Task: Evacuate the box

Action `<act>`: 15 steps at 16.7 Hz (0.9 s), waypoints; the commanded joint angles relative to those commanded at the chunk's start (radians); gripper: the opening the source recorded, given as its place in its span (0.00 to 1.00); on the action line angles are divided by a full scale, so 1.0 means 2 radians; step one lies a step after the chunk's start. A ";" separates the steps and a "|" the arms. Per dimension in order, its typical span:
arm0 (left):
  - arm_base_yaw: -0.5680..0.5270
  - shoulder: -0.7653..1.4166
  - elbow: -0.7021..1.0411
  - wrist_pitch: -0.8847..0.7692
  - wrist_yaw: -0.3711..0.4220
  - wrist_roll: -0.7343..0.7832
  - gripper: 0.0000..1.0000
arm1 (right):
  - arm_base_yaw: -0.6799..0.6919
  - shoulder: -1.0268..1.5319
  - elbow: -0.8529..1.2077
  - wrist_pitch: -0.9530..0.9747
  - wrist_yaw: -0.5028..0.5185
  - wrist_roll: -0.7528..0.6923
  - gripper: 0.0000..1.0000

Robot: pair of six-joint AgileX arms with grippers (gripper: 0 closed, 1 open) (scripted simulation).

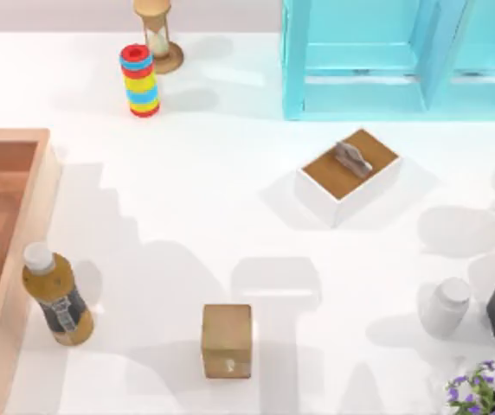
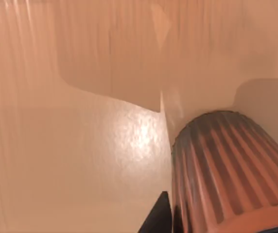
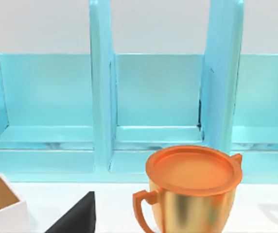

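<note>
Top view: the box [image 1: 9, 251], a large wooden crate, lies along the table's [image 1: 230, 216] left edge; just outside its right wall stands an amber bottle [image 1: 55, 296], with a tan block [image 1: 227, 340] near the front edge and a white lidded case [image 1: 349, 175] toward the centre. Left wrist view: the box's inner floor [image 2: 80, 160] and a ribbed orange cylinder [image 2: 226, 174]; the left gripper's opening cannot be told. Right wrist view: a lidded gold cup [image 3: 192, 189] before a blue shelf [image 3: 100, 97]; the right gripper's opening cannot be told.
</note>
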 joint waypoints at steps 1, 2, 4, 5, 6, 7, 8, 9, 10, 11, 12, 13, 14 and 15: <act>0.000 0.000 0.000 0.000 0.000 0.000 0.00 | 0.000 0.000 0.000 0.000 0.000 0.000 1.00; 0.000 0.000 0.000 0.000 0.000 0.000 0.00 | 0.000 0.000 0.000 0.000 0.000 0.000 1.00; -0.001 -0.001 0.000 0.000 0.000 0.000 0.00 | 0.000 0.000 0.000 0.000 0.000 0.000 1.00; -0.001 -0.002 0.001 -0.001 0.000 0.001 0.00 | 0.000 0.000 0.000 0.000 0.000 0.000 1.00; -0.001 -0.003 0.003 -0.005 0.000 0.002 0.00 | 0.000 0.000 0.000 0.000 0.000 0.000 1.00; -0.002 -0.007 0.008 -0.013 -0.001 0.003 0.00 | 0.000 0.000 0.000 0.000 0.000 0.000 1.00; -0.002 -0.011 0.015 -0.024 -0.003 0.005 0.00 | 0.000 0.000 0.000 0.000 0.000 0.000 1.00; -0.003 -0.016 0.024 -0.038 -0.004 0.007 0.00 | 0.000 0.000 0.000 0.000 0.000 0.000 1.00; -0.004 -0.021 0.034 -0.054 -0.005 0.009 0.00 | 0.000 0.000 0.000 0.000 0.000 0.000 1.00; -0.004 -0.026 0.046 -0.071 -0.006 0.010 0.00 | 0.000 0.000 0.000 0.000 0.000 0.000 1.00; -0.005 -0.030 0.058 -0.090 -0.006 0.011 0.00 | 0.000 0.000 0.000 0.000 0.000 0.000 1.00; -0.005 -0.033 0.071 -0.109 -0.005 0.012 0.00 | 0.000 0.000 0.000 0.000 0.000 0.000 1.00; -0.006 -0.035 0.086 -0.129 -0.005 0.012 0.00 | 0.000 0.000 0.000 0.000 0.000 0.000 1.00; -0.006 -0.036 0.103 -0.148 -0.004 0.011 0.00 | 0.000 0.000 0.000 0.000 0.000 0.000 1.00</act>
